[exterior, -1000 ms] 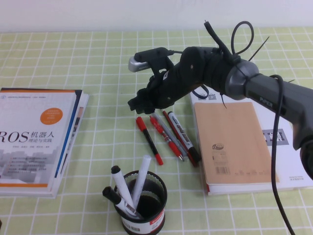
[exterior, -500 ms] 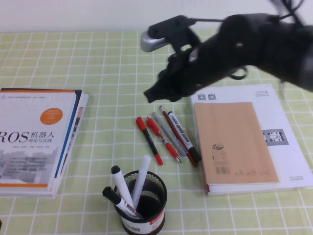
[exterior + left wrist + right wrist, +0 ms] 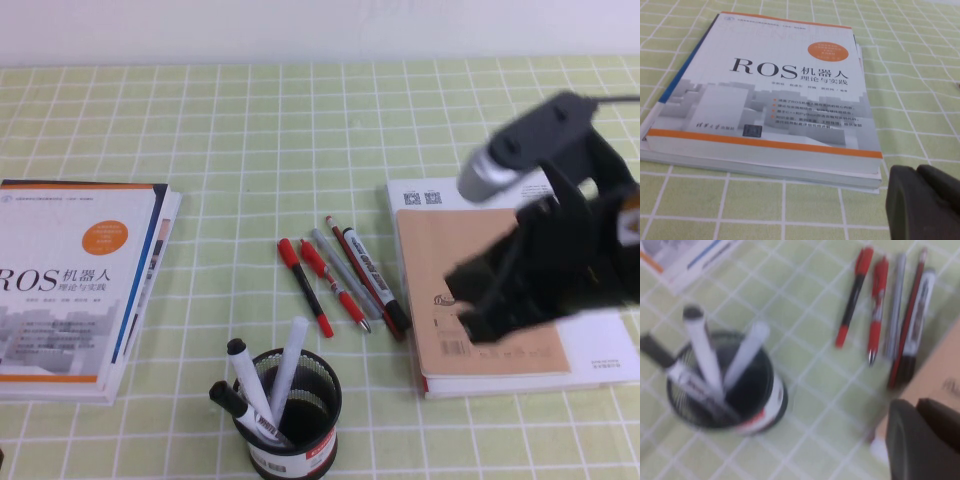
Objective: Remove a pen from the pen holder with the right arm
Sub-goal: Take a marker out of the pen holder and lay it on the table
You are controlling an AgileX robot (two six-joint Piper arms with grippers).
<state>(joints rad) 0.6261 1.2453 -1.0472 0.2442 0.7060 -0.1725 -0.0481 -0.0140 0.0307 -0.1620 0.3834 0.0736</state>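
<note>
The bench wears a green checked cloth. A ROS book lies on the robot's left, stacked on another volume. On the right a white book carries a tan notebook. The right gripper hangs above that notebook, blurred, its jaws closed with nothing between them. It is well apart from the pen holder. The left gripper sits low by the near corner of the ROS book; whether it is open I cannot tell. The holder, a black mesh cup, stands upright at the near edge between the two stacks. Three markers lean in it, two black-capped and one white. Five loose pens lie side by side on the cloth between the holder and the notebook, the rightmost just beside the notebook's edge.
</note>
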